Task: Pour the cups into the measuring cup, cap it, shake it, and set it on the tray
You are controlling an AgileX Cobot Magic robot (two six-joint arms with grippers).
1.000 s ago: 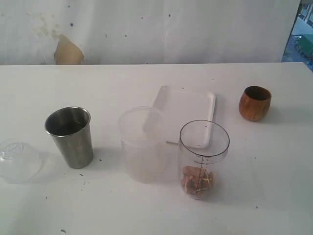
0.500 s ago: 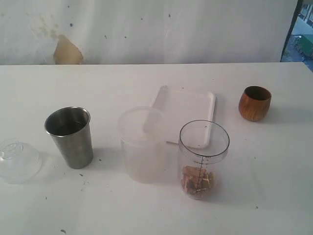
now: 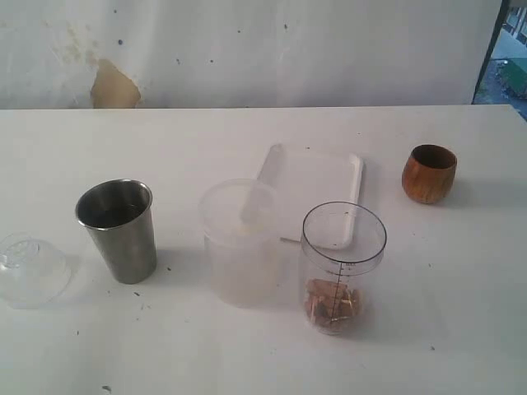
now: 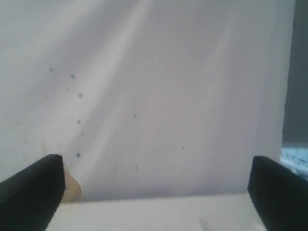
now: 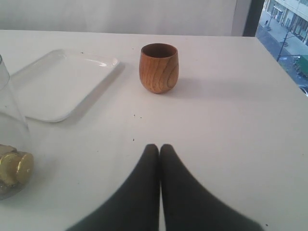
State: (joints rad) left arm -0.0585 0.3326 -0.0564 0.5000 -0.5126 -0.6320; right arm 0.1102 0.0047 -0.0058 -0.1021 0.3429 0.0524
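White table (image 5: 231, 120); right tool (image 5: 160, 146) closed, empty.

Exterior view, upper right of frame: a dark slanted band (image 3: 492, 41) now runs down between the white wall (image 3: 288, 49) and the window (image 3: 515, 70). It was not there one second ago, when wall met window directly; it was in place by the half-second mark. Left edge of frame: the right rim of the clear lid (image 3: 31, 270) looks a shade further left than a second ago. The shift is slight and hard to confirm.
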